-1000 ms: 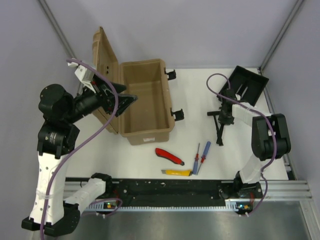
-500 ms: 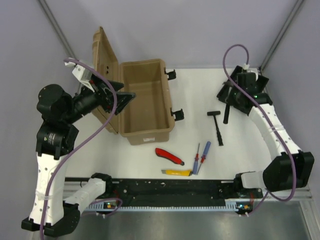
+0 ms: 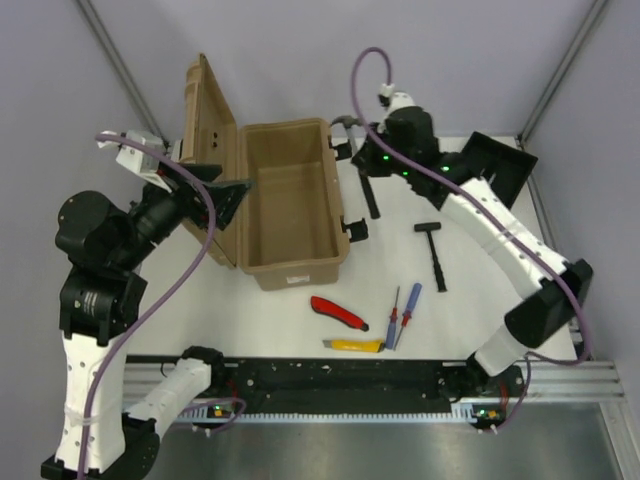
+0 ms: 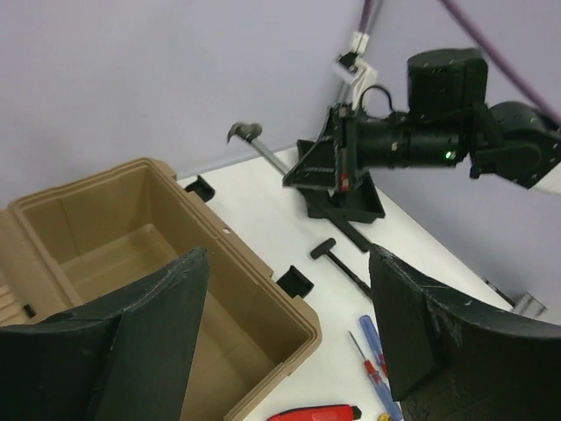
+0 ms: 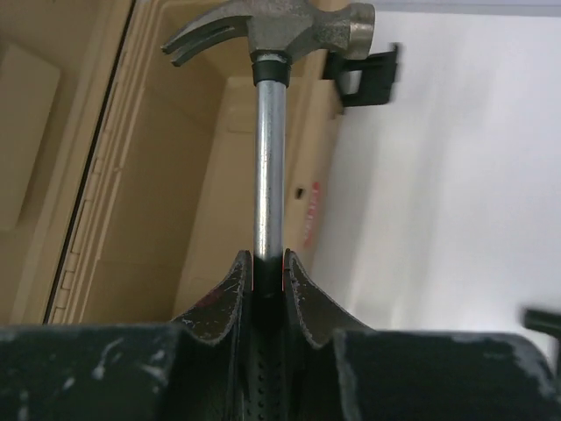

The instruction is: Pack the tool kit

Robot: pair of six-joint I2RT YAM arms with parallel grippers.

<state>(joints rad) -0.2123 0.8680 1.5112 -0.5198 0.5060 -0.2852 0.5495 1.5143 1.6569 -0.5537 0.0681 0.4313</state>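
Note:
The tan ribbed toolbox (image 3: 300, 268) stands open at the left, lid (image 3: 205, 130) upright. My right gripper (image 3: 364, 152) is shut on a hammer (image 3: 346, 122) with a steel head and black grip. It holds the hammer over the box's far right corner, head over the rim in the right wrist view (image 5: 272, 31). My left gripper (image 3: 228, 198) is open and empty at the box's left wall. A black T-shaped tool (image 3: 434, 252), red knife (image 3: 338, 311), yellow knife (image 3: 355, 345), red screwdriver (image 3: 394, 312) and blue screwdriver (image 3: 409, 308) lie on the table.
A shallow black tray (image 3: 497, 168) sits tilted at the back right corner. Black latches (image 3: 355, 228) stick out from the box's right side. A black rail (image 3: 340, 378) runs along the near edge. Grey walls close in the back and sides.
My right arm has swung from the back right across to the toolbox, carrying the hammer. My left gripper has drawn back a little to the left.

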